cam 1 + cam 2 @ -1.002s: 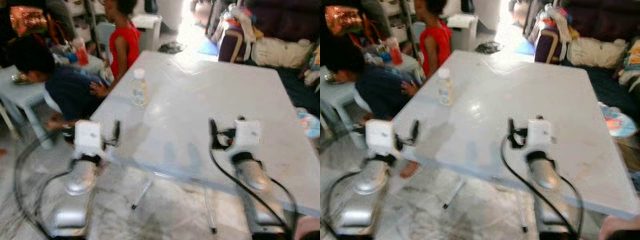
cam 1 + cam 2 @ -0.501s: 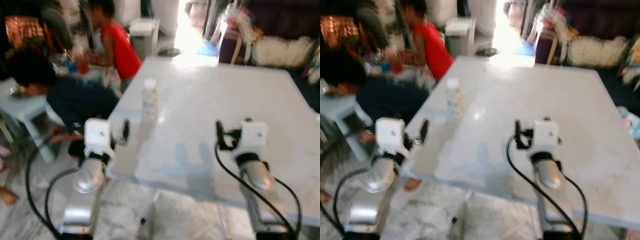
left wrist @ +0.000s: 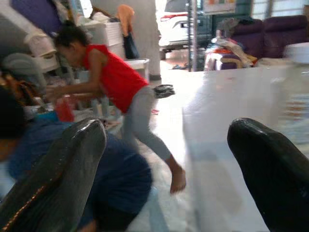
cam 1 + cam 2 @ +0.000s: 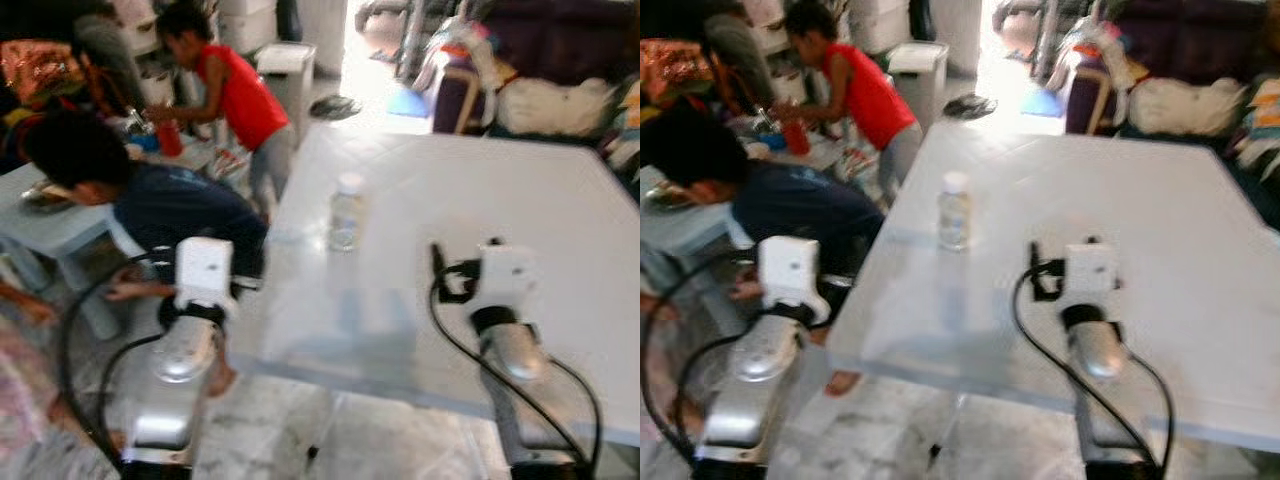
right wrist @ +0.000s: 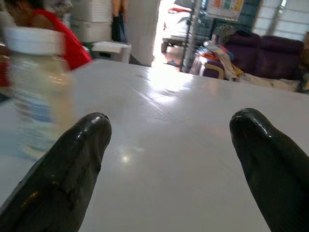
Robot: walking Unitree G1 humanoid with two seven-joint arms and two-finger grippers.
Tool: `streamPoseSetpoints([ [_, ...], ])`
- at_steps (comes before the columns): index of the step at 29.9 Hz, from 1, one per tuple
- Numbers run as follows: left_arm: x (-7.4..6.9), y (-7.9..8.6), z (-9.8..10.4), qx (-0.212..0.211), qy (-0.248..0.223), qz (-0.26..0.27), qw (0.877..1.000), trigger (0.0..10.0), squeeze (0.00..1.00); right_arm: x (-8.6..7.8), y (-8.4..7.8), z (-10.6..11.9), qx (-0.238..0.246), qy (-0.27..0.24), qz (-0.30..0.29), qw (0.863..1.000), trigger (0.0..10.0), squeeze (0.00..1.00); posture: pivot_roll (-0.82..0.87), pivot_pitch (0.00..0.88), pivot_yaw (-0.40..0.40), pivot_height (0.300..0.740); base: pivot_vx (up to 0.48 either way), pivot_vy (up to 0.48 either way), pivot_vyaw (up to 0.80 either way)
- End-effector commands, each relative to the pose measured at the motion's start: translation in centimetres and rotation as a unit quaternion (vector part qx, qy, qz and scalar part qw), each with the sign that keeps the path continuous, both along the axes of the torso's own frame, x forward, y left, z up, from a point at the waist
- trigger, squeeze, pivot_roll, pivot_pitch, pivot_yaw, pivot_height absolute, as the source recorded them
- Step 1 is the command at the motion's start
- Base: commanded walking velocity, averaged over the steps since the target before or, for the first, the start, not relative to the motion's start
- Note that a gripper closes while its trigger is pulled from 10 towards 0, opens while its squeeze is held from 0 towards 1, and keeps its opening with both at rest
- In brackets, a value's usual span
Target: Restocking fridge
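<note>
**K:** Bottle (image 4: 346, 211) first: where does it sit relative to the grippers?

**M:** Upright on the white table (image 4: 520, 200), long axis vertical, white cap up, near the table's left edge. It stands between the two arms and ahead of both. The right gripper (image 5: 169, 154) hovers over the table's near part with the bottle ahead and to its left. The left gripper (image 3: 169, 164) is off the table's left edge, over the floor, with the bottle ahead and to its right.

**K:** Which arm is nearer?

**M:** Close call. The right one is already above the tabletop, so judged better placed; the left would have to cross the edge.

**K:** Finger state?

**M:** Both spread wide, nothing held, nothing touched. Right wrist view: black fingers (image 5: 63, 169) apart, bottle blurred beyond one of them. Left wrist view: same wide gap, bottle at the frame's margin.

**K:** Anything beyond?

**M:** A person in a dark top (image 4: 170, 205) crouches just left of the table, close to the left arm. Farther back stands a person in a red top (image 4: 235, 95). Any left-arm swing risks contact, probably.
</note>
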State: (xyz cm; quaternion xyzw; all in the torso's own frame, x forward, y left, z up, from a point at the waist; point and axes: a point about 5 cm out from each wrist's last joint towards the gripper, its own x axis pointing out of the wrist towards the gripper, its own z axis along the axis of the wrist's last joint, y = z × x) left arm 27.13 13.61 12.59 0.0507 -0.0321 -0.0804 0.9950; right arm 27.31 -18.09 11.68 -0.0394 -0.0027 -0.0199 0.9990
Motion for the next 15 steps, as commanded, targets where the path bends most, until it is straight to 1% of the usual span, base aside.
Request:
streamPoseSetpoints([
  [1, -0.03, 0.73, 0.02, 0.01, -0.001, 0.01, 1.0, 10.0, 0.0, 0.31, 0.83, 0.43, 0.003, -0.009, 0.012, 1.0, 10.0, 0.0, -0.01, 0.0, -0.045, 0.74, 0.0, 0.0, 0.0],
  [7, -0.25, 0.33, 0.01, 0.008, -0.001, -0.003, 1.0, 10.0, 0.0, 0.4, 0.9, 0.32, 0.001, -0.007, 0.012, 1.0, 10.0, 0.0, -0.01, 0.0, -0.046, 0.74, 0.0, 0.0, 0.0],
  [12, -0.37, 0.12, 0.02, 0.008, -0.001, -0.013, 1.0, 10.0, 0.0, 0.49, 0.98, 0.36, 0.002, -0.008, 0.014, 1.0, 10.0, 0.0, -0.01, 0.0, -0.046, 0.74, 0.0, 0.0, -0.72],
  [15, -0.42, 0.09, -0.02, 0.007, 0.0, -0.014, 1.0, 10.0, 0.0, 0.51, 1.02, 0.34, 0.002, -0.008, 0.015, 1.0, 10.0, 0.0, -0.01, 0.0, -0.046, 0.74, 0.0, 0.0, -0.46],
])
